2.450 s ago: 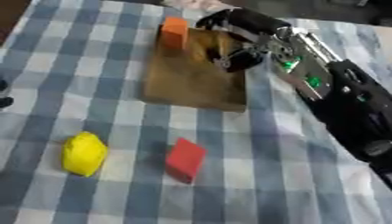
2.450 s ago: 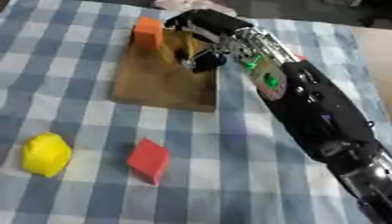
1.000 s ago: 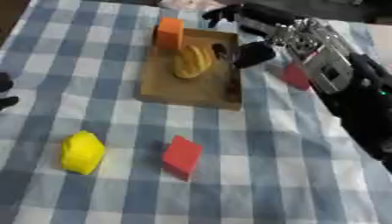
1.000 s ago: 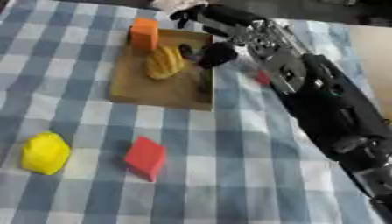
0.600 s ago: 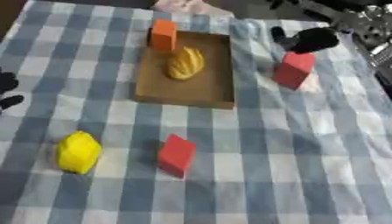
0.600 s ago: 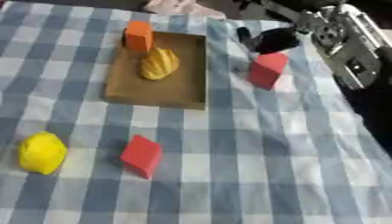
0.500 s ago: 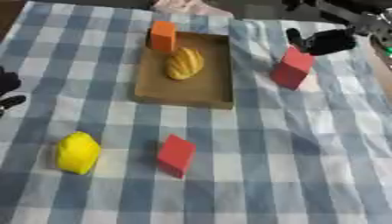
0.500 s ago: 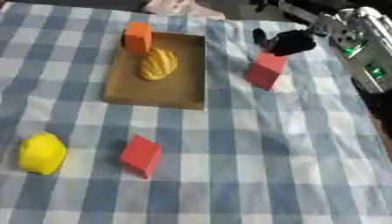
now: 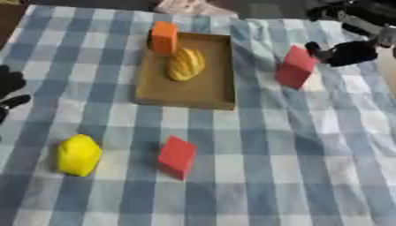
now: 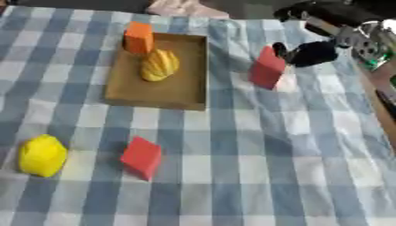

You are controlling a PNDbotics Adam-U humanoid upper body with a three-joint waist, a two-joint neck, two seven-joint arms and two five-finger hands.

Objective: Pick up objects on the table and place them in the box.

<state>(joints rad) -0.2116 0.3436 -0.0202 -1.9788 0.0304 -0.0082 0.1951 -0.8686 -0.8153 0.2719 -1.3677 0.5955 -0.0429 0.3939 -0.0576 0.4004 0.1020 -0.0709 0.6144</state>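
On the checked worktop (image 9: 325, 145), the box (image 9: 220, 66) holds a yellow piece (image 9: 185, 64) and an orange block (image 9: 163, 37). The right hand (image 10: 313, 53), fingers wide open and empty, hovers just beside the far red block (image 10: 267, 67); a glancing approach might topple it. The left hand (image 9: 9, 84) shows at the left edge; I cannot tell its fingers' state.

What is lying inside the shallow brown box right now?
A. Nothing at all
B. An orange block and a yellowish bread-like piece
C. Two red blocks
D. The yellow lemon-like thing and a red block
B. The orange block stands in a far corner of the box and the yellowish bread-like piece lies beside it; both red blocks and the yellow object sit outside on the cloth.
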